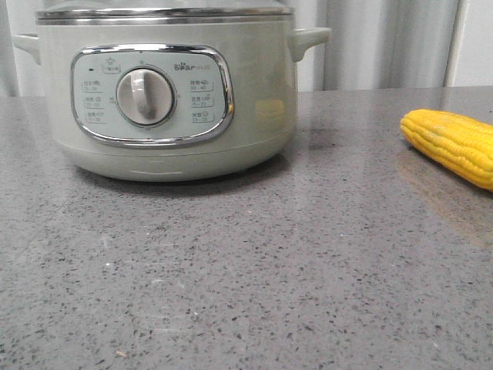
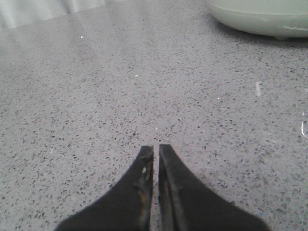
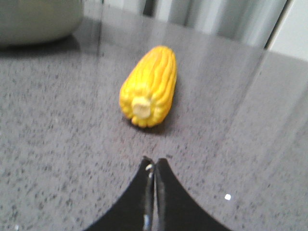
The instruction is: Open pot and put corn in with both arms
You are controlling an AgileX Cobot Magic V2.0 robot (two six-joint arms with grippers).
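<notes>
Corn near (shut) right claw.

Grey speckled stone table, pot and corn well apart on it

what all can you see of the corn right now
The corn is a single bright yellow husked cob with neat lengthwise rows of kernels and a paler cut stalk end facing the right wrist camera. It lies on its side on the grey speckled countertop, at the right edge of the front view where it is partly cut off. It sits apart from the pot, and nothing touches it but the counter. The right gripper, its fingers shut, is short of the cob's cut end.
</notes>
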